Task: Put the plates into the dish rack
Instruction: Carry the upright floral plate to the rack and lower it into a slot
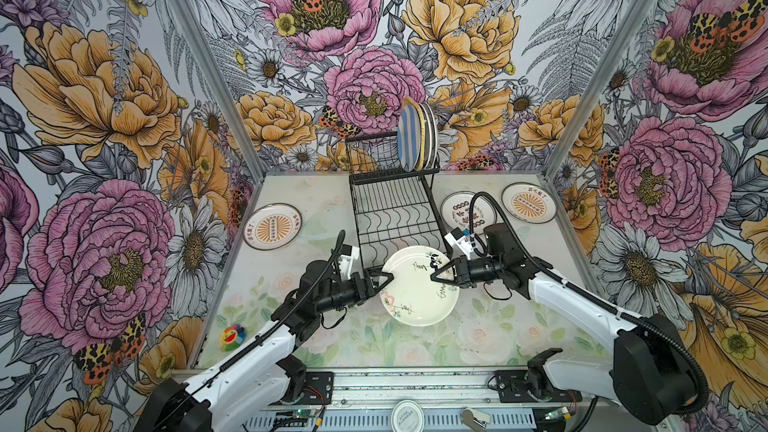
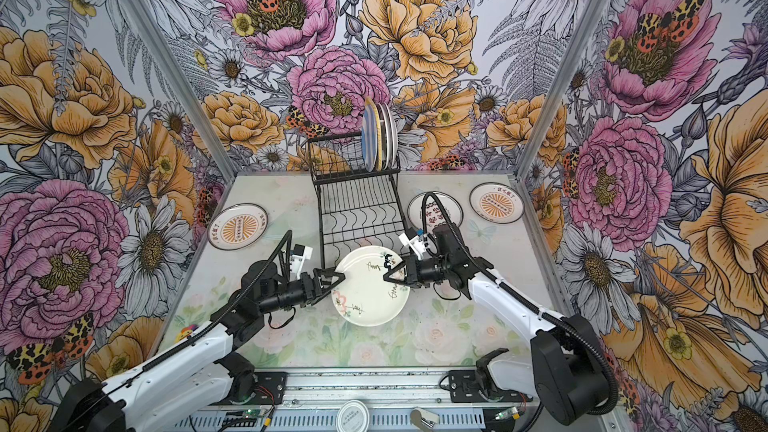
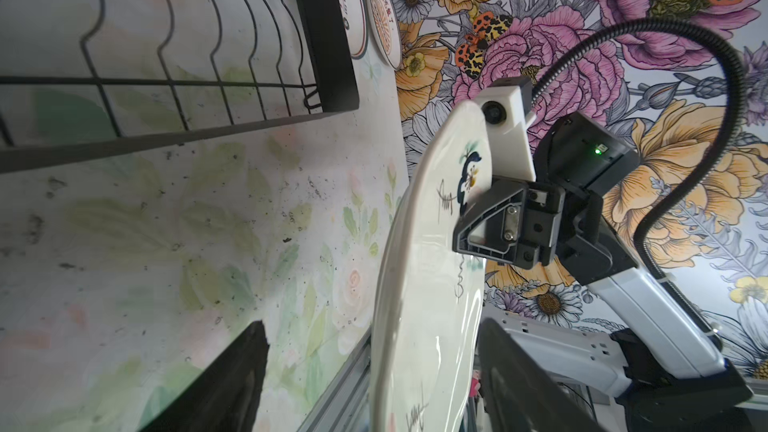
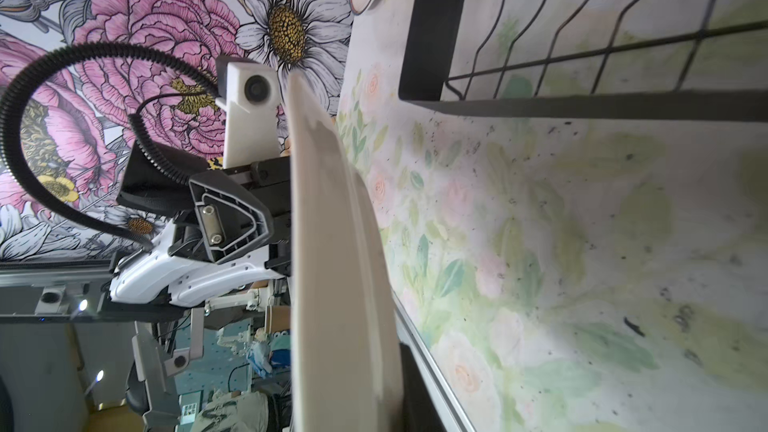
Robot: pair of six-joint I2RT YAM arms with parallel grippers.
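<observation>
Plate (image 1: pixel 417 290), rim pinched by right tool (image 1: pixel 437 278), left tool (image 1: pixel 384 283) spread astride opposite rim

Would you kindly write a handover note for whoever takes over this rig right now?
Left gripper: open, straddling the white flower-print plate's rim.
Right gripper: shut on that plate's opposite rim, holding it up before the dish rack.
Done: blue-striped plate and a few others stand in the rack.
To do: load the held plate, then the left sunburst plate, right sunburst plate and Chinese-character plate from the table.
</observation>
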